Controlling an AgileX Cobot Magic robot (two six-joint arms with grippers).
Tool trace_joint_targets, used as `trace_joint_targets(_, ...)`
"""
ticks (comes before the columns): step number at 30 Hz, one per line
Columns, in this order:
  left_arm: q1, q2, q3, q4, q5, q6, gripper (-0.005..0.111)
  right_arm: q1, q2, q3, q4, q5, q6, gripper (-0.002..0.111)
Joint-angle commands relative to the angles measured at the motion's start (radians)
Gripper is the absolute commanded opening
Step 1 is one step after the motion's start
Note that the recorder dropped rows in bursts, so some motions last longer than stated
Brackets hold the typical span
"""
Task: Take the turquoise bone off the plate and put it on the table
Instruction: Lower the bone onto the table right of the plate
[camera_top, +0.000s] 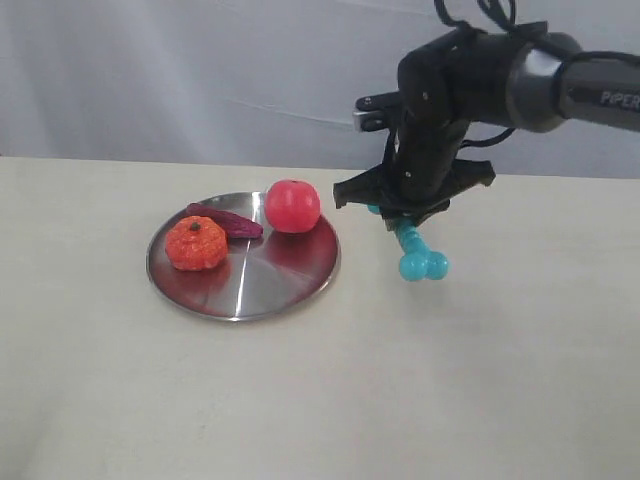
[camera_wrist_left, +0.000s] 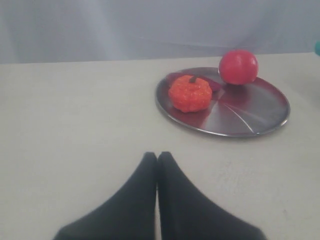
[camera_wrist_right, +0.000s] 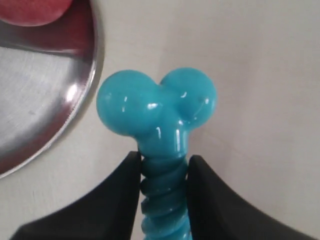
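Note:
The turquoise bone (camera_top: 418, 251) hangs knob-down just right of the plate (camera_top: 290, 278), above the beige table (camera_top: 480, 360). My right gripper (camera_top: 402, 222) is shut on its ridged shaft. In the right wrist view the bone (camera_wrist_right: 159, 112) sits between the black fingers of that gripper (camera_wrist_right: 163, 167), with the plate's rim (camera_wrist_right: 75, 107) beside it. My left gripper (camera_wrist_left: 157, 157) is shut with nothing in it, well above the table and well short of the plate (camera_wrist_left: 252, 112); it does not show in the exterior view.
On the plate lie an orange toy pumpkin (camera_top: 196, 243), a dark purple toy (camera_top: 228, 220) and a red tomato (camera_top: 292, 206). A grey cloth backdrop (camera_top: 200, 70) hangs behind the table's far edge.

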Motion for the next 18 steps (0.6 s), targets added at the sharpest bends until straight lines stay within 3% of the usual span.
trace_joint_targets(1, -0.002, -0.001, 0.003, 0.000, -0.001, 0.002, 0.000, -0.006, 0.076, 0.000, -0.011, -0.086, 0.059, -0.001)
trace_joint_targets(8, -0.002, -0.001, 0.003, 0.000, -0.001, 0.002, 0.000, -0.006, 0.150, 0.000, -0.088, -0.165, 0.203, -0.001)
trace_joint_targets(18, -0.002, -0.001, 0.003, 0.000, -0.001, -0.001, 0.000, -0.006, 0.201, 0.000, -0.142, -0.173, 0.245, -0.001)
